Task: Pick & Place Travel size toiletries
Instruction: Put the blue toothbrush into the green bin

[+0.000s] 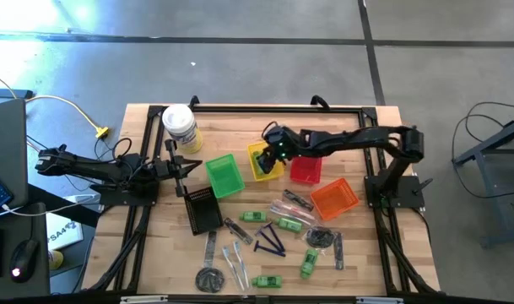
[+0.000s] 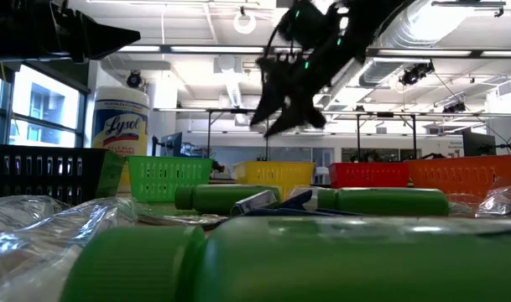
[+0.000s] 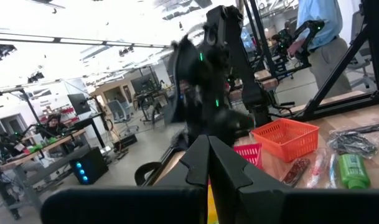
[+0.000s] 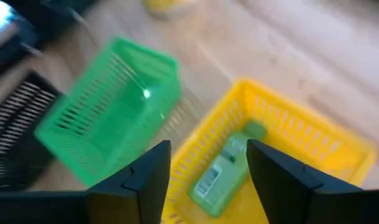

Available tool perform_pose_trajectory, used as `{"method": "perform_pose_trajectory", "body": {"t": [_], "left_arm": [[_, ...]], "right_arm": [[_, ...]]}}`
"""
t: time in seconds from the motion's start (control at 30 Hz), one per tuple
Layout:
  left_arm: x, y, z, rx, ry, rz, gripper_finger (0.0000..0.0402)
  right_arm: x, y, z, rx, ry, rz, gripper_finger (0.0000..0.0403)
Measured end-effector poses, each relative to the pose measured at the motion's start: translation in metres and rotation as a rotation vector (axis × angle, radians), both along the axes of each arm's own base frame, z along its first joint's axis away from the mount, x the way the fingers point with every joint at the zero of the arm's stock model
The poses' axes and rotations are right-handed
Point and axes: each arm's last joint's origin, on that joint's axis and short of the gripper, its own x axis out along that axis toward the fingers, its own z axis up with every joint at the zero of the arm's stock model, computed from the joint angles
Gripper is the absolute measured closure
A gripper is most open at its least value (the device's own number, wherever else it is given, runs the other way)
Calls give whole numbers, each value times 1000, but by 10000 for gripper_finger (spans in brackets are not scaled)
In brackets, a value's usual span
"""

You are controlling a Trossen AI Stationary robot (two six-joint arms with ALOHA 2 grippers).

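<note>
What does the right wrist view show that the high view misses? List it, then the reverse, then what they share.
Only the right wrist view: the whole of a green bottle lying inside the yellow basket, with the right gripper open above it.

Only the high view: the red basket, orange basket, the white canister, the loose toiletries on the table, and the left gripper near the canister.

Both: the yellow basket, the green basket, the black basket and the right gripper.
</note>
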Motion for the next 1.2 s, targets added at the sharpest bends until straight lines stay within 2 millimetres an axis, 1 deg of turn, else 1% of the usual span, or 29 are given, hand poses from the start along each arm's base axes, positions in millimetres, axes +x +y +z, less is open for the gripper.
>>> {"method": "perform_pose_trajectory", "body": {"t": [0.07, 0.2, 0.33, 0.43, 0.53, 0.63, 0.73, 0.9, 0.97, 1.03, 1.13, 1.2], "left_arm": [[0, 0, 0, 0, 0, 0, 402], [0, 1, 0, -6, 0, 21, 402], [0, 2, 0, -15, 2, 57, 402], [0, 2, 0, -18, 3, 70, 402], [-1, 2, 0, -20, 2, 74, 402], [-1, 2, 0, -20, 2, 74, 402], [-1, 2, 0, -20, 2, 74, 402], [-1, 2, 0, -20, 2, 74, 402], [0, 2, 0, -23, 4, 73, 402], [0, 2, -1, -18, 14, 75, 402], [0, 2, -1, -16, 14, 83, 402], [-1, 2, 0, -18, 3, 83, 402]], "right_arm": [[-5, 7, 24, -89, -71, 31, 213], [-25, 28, 71, -312, -205, 101, 240], [-60, 40, 106, -405, -435, 237, 277], [-95, 38, 115, -424, -586, 305, 308], [-124, 37, 108, -420, -651, 320, 340], [-143, 42, 90, -392, -649, 350, 372], [-160, 47, 74, -381, -706, 404, 395], [-178, 55, 46, -395, -787, 456, 399], [-186, 56, 38, -415, -827, 472, 400], [-198, 56, 31, -446, -860, 481, 400], [-214, 52, 24, -494, -903, 438, 399], [-222, 50, 15, -494, -887, 415, 399]]}}
